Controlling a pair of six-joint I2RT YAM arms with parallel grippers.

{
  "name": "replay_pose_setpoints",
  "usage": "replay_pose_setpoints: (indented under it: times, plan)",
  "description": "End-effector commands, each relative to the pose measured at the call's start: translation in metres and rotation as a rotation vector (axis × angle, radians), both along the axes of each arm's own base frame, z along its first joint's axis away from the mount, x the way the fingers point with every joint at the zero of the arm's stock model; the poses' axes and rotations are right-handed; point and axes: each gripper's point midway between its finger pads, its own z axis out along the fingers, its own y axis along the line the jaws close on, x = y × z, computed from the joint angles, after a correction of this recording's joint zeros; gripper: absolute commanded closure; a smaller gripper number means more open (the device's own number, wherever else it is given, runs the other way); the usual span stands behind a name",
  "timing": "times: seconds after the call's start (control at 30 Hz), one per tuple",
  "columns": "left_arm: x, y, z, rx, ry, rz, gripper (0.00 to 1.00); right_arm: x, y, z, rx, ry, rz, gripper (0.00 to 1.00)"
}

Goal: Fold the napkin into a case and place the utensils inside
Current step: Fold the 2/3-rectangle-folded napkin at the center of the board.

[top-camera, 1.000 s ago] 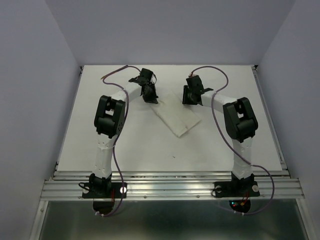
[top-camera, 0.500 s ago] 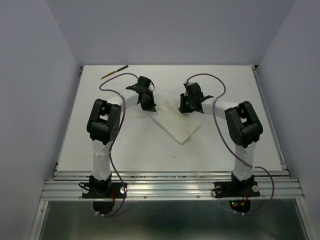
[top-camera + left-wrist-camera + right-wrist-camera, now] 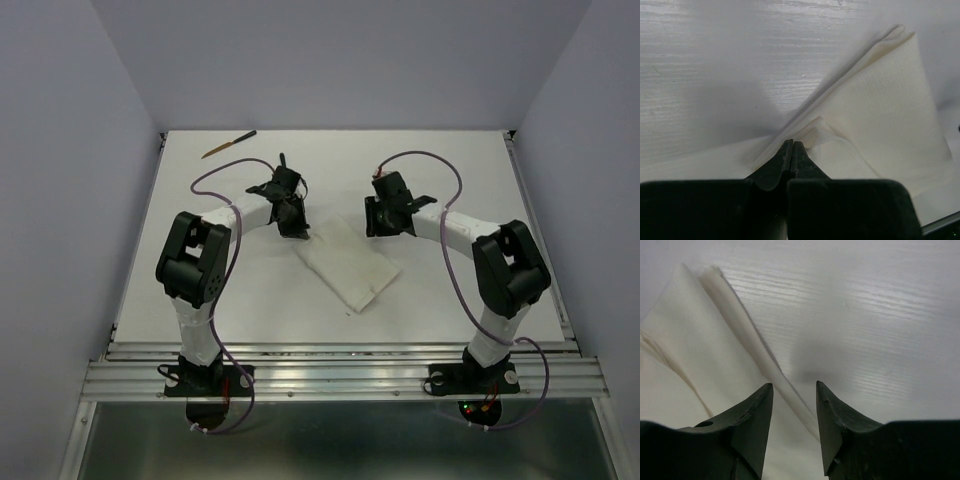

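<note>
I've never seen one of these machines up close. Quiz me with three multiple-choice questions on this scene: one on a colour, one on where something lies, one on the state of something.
1. The napkin is: A red; B white; C blue.
2. The utensil lies: A on the napkin; B at the far left of the table; C at the near edge.
3. The right pincer is: A shut on the utensil; B shut and empty; C open.

Answers:
1 B, the cloth is plain white in every view.
2 B, the top view shows it by the far left corner.
3 C, its wrist view shows a clear gap between the fingers, over the napkin's edge.
</note>
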Motion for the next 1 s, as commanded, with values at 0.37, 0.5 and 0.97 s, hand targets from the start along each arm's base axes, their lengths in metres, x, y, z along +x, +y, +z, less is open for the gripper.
replay_pose_setpoints:
  times: [0.37, 0.5, 0.97]
  plan:
    - [0.007, -0.013, 0.015, -0.037, -0.05, -0.015, 1.0, -0.086, 0.075, 0.044, 0.116, 0.006, 0.216, 0.96]
    - [0.011, -0.014, 0.02, -0.036, -0.058, -0.014, 1.0, -0.094, 0.081, 0.032, 0.122, 0.028, 0.213, 0.99]
    - [0.011, 0.001, 0.036, 0.035, -0.079, 0.011, 0.96, -0.103, 0.067, -0.034, 0.019, 0.108, 0.179, 0.99]
